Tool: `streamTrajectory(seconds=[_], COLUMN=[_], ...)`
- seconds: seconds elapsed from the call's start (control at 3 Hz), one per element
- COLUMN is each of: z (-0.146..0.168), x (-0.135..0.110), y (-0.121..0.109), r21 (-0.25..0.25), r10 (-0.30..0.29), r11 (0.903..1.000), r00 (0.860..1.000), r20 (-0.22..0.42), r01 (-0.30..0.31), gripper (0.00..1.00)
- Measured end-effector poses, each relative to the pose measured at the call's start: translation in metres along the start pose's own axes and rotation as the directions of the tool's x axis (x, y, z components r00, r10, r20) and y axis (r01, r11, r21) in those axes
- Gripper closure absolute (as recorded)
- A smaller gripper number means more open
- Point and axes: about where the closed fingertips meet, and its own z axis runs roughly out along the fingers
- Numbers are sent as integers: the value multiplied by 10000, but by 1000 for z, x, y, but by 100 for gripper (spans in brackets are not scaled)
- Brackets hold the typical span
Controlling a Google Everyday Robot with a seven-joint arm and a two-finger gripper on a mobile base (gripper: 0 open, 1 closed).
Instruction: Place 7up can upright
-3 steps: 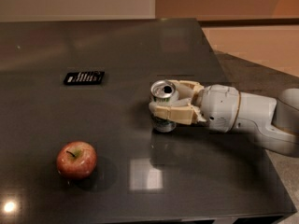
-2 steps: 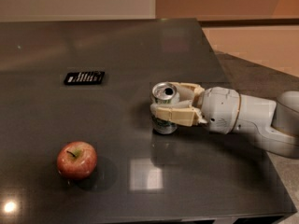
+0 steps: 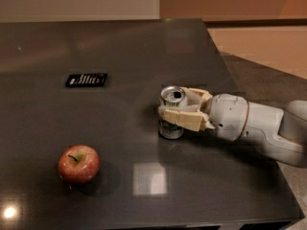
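The 7up can [image 3: 171, 126], silver and green with a silver pull-tab top, stands upright on the dark table [image 3: 144, 56], right of centre. My gripper [image 3: 175, 108] reaches in from the right. Its cream fingers [image 3: 182, 119] wrap both sides of the can's upper half, opening around it. The white arm [image 3: 259, 126] runs off to the right edge. The can's lower part and base show below the near finger, resting on the table.
A red apple [image 3: 78, 164] sits at the front left. A flat black rectangular device [image 3: 86, 79] lies at the back left. The table's right edge runs diagonally just behind the arm, with tan floor beyond.
The can and gripper have shifted very slightly to the right; the can stays upright in the fingers. The apple and the black device have not moved.
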Motion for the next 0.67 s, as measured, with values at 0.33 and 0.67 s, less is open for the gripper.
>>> streamTrajectory(seconds=[0.33,0.67], z=[2,4], x=[-2,-4], y=[2,4], r21=[-43,-84], r10=[-59,-101], r11=[10000,9999], r00=[10000,9999], r20=[-9,-10], r01=[59,101], gripper=[13,0])
